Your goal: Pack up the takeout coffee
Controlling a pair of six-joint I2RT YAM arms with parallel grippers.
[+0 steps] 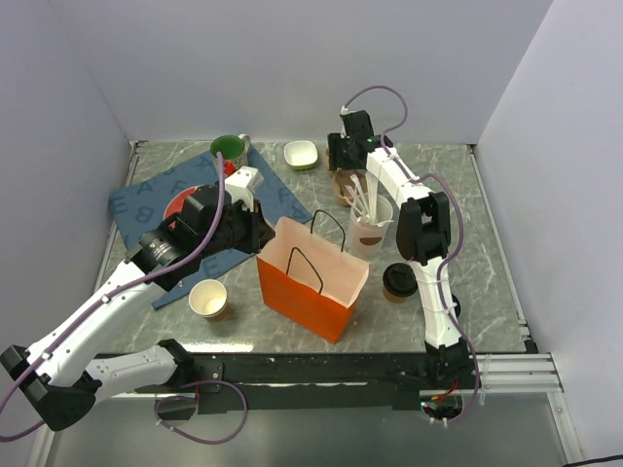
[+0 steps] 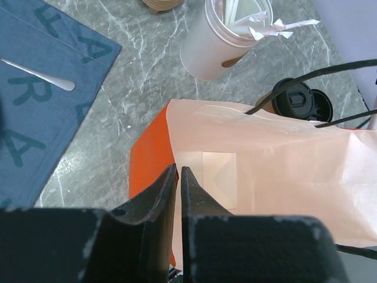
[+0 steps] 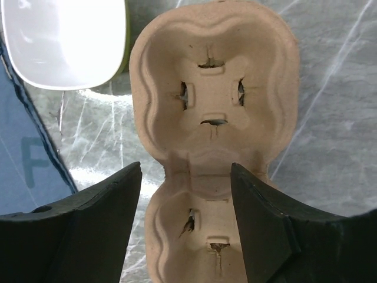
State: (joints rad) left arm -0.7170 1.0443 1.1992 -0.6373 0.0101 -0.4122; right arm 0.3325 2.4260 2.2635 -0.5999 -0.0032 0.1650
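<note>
takeout coffee [image 1: 398,282] is sitting at 3 o'clock of the orange paper bag [image 1: 302,292], likely light, crushable, so grab mid-wall under lid; left claw [image 2: 178,171] is pinching bag rim, right claw [image 3: 185,171] is hovering released over pulp carrier [image 3: 212,88].

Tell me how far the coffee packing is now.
Done: the orange bag stands open. In hand: the left gripper pinches its rim; the open right gripper hovers over the cup carrier. Remaining: the takeout coffee stands outside the bag.
</note>
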